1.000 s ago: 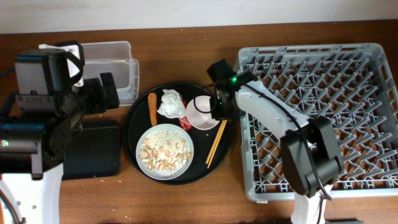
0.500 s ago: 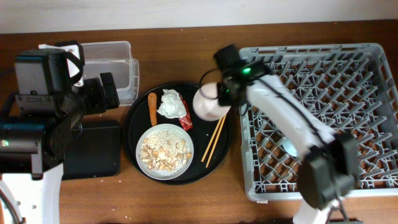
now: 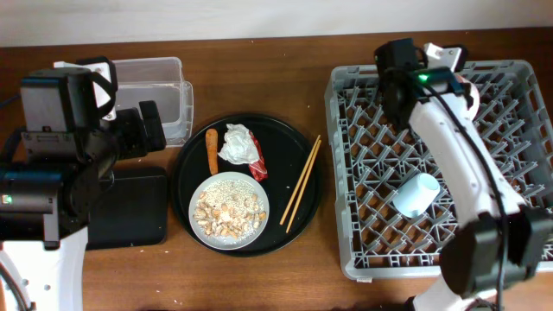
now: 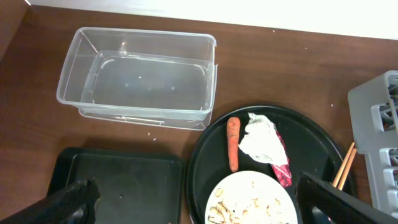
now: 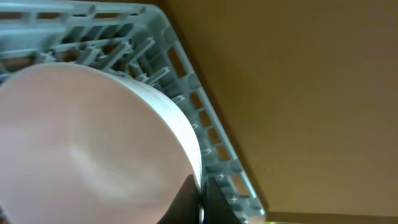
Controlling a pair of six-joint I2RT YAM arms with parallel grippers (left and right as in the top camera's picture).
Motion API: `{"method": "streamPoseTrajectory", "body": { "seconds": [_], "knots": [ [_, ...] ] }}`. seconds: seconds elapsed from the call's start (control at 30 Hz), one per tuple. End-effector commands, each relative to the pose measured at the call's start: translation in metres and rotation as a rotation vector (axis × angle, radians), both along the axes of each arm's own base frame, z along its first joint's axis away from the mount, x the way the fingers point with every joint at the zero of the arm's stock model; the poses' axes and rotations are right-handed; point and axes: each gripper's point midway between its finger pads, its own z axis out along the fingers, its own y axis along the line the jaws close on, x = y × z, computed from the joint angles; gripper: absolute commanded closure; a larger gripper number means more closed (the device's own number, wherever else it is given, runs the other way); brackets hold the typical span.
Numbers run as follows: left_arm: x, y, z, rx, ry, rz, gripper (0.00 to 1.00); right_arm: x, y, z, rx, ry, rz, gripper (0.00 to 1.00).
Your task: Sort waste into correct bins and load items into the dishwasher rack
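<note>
While the right gripper (image 5: 198, 198) hung over the far side of the dishwasher rack (image 3: 339, 181), its fingers were pinched close together on the rim of the white bowl (image 5: 87, 137). The bowl was tilted on edge above the pegs near the rack's far wall, and whether it touched them could not be told. The small light blue cup (image 3: 417, 193) lay on its side among the pegs nearer the middle of the rack. The left gripper (image 4: 198, 186) was spread wide with nothing between its fingers, above the left part of the table. Below it stood the clear tub (image 4: 140, 74), and just beside that, toward the near edge, lay the flat black tray (image 4: 118, 183); both held nothing. The large round black tray (image 3: 276, 130) sat between these bins and the rack. On it lay the pale grey plate (image 3: 229, 210) heaped with beige food scraps (image 3: 226, 214). The carrot stick (image 3: 212, 149) lay beyond the plate's left side. Beside it sat the crumpled tissue (image 3: 237, 142), partly over the red wrapper (image 3: 257, 164). The wooden chopsticks (image 3: 301, 181) lay side by side at a slant on the tray's right part, their far ends close to the rack.
</note>
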Motion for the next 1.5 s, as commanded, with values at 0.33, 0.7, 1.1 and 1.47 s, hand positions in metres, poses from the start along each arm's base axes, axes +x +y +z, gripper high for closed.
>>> {"method": "streamPoseTrajectory", "body": {
  "seconds": [0.33, 0.7, 1.1, 1.47],
  "knots": [
    [0.0, 0.002, 0.0, -0.001, 0.001, 0.019, 0.01, 0.016, 0.051, -0.073, -0.032, 0.242, 0.117, 0.96],
    [0.0, 0.002, 0.0, -0.001, 0.001, 0.018, 0.01, -0.058, 0.226, -0.09, 0.873, 0.412, 0.4, 0.29],
    [0.0, 0.002, 0.0, -0.001, 0.0, 0.019, 0.01, -0.07, 0.338, -0.185, 1.073, 0.433, 0.228, 0.66],
    [0.0, 0.002, 0.0, -0.001, 0.001, 0.018, 0.01, -0.071, 0.313, -0.23, 1.045, 0.47, 0.094, 0.66]
  ]
}}
